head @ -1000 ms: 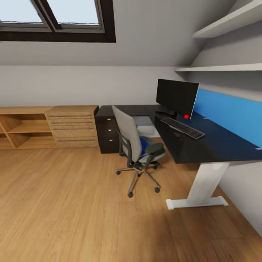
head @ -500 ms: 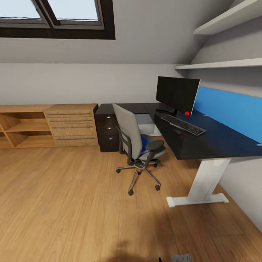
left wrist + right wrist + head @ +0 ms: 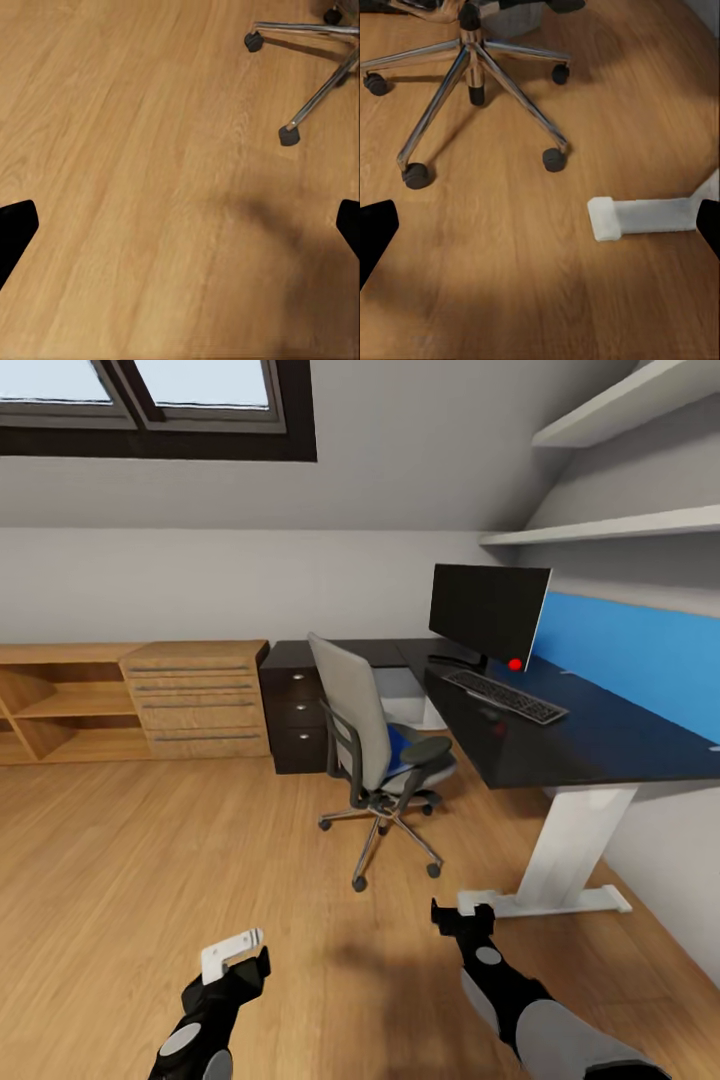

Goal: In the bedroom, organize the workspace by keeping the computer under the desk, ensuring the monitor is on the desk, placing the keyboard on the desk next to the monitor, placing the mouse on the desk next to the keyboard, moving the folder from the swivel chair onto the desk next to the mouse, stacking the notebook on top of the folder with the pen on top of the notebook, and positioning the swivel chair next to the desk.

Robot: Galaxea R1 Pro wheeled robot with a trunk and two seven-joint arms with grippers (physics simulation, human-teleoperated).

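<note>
The grey swivel chair stands on the floor just left of the dark desk, its back turned toward me. A blue folder lies on its seat. On the desk a black monitor stands at the far end, with a dark keyboard in front of it and a small red object beside the screen. A pale box sits under the desk. My left gripper and right gripper hover low over the floor, both open and empty. The chair's star base lies ahead of the right gripper.
A white desk leg and foot rest on the wooden floor; that foot is near the right gripper. A dark drawer unit and wooden shelving line the back wall. Wall shelves hang above the desk. Chair castors lie ahead of the left gripper.
Both arms have risen into the bottom of the head view. The camera has shifted a little, so the whole room sits slightly differently; chair and desk things have not moved.
</note>
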